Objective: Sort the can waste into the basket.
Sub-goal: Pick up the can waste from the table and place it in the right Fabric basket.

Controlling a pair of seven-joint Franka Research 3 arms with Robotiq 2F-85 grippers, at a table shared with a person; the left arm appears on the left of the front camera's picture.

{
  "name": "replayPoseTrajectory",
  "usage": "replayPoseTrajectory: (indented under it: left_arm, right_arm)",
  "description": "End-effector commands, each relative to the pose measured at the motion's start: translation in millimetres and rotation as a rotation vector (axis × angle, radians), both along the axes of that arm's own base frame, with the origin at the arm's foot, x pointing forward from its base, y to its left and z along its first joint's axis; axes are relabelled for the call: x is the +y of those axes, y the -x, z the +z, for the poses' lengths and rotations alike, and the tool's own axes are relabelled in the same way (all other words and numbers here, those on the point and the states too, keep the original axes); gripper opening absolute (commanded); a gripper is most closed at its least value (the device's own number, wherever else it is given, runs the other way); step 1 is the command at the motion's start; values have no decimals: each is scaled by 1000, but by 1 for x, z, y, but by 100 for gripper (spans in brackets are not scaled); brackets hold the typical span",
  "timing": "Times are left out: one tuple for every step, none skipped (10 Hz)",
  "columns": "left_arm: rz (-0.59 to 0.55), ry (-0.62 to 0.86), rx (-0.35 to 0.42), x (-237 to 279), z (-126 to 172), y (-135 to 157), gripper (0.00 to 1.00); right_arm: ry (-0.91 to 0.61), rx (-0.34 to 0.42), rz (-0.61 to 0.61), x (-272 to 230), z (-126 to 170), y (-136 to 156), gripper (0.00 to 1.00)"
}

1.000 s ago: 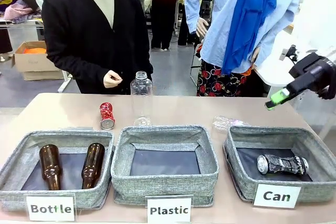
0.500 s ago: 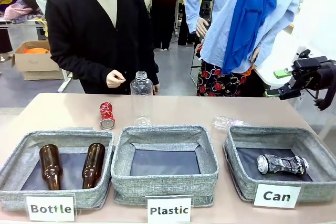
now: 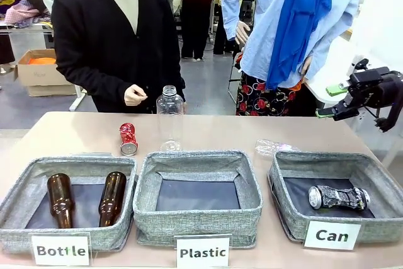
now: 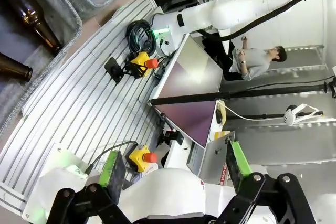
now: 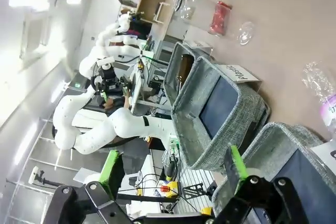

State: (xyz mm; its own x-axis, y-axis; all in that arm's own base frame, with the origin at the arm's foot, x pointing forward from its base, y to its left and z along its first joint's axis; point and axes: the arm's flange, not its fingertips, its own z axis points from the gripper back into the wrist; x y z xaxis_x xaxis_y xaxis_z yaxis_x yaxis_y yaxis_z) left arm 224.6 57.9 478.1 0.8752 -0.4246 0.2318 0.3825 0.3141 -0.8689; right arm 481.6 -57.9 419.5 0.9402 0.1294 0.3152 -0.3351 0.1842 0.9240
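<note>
A red can (image 3: 128, 139) lies on the table behind the baskets, left of centre; the right wrist view has the red can (image 5: 219, 18) far off. A black can with silver print (image 3: 338, 197) lies inside the grey basket labelled "Can" (image 3: 384, 226) at the front right. My right gripper (image 3: 325, 102) hangs open and empty above the table's right edge, behind that basket (image 5: 294, 145). Its green-padded fingers (image 5: 236, 163) stand wide apart. My left gripper (image 4: 173, 163) is open too, holding nothing, over the metal frame beside the table.
Baskets labelled "Plastic" (image 3: 145, 209) and "Bottle" (image 3: 12, 231) stand left of the Can basket; two brown bottles (image 3: 111, 197) lie in the latter. A clear plastic bottle (image 3: 169, 118) stands upright and a crushed one (image 3: 272, 148) lies on the table. A person's hand (image 3: 133, 95) hovers at the far edge.
My right gripper has drawn up and back toward the right edge and turned, then nearly stopped. The cans and bottles have not moved.
</note>
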Motion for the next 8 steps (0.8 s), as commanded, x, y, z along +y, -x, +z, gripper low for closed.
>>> replayPoseTrajectory:
  left_arm:
    - [9, 23, 7, 0, 3, 3, 100]
    - [9, 23, 7, 0, 3, 3, 100]
    - [9, 23, 7, 0, 3, 3, 100]
    - [9, 23, 7, 0, 3, 3, 100]
    - [9, 23, 7, 0, 3, 3, 100]
    - [9, 23, 7, 0, 3, 3, 100]
    - [9, 23, 7, 0, 3, 3, 100]
    - [0, 0, 0, 0, 0, 0, 100]
  right_arm:
    - [9, -19, 16, -2, 3, 3, 100]
    - [9, -19, 16, -2, 3, 3, 100]
    - [9, -19, 16, -2, 3, 3, 100]
    - [9, -19, 16, -2, 3, 3, 100]
    - [9, -19, 16, -2, 3, 3, 100]
    - [9, -19, 16, -2, 3, 3, 100]
    - [9, -19, 16, -2, 3, 3, 100]
    - [9, -19, 16, -2, 3, 3, 100]
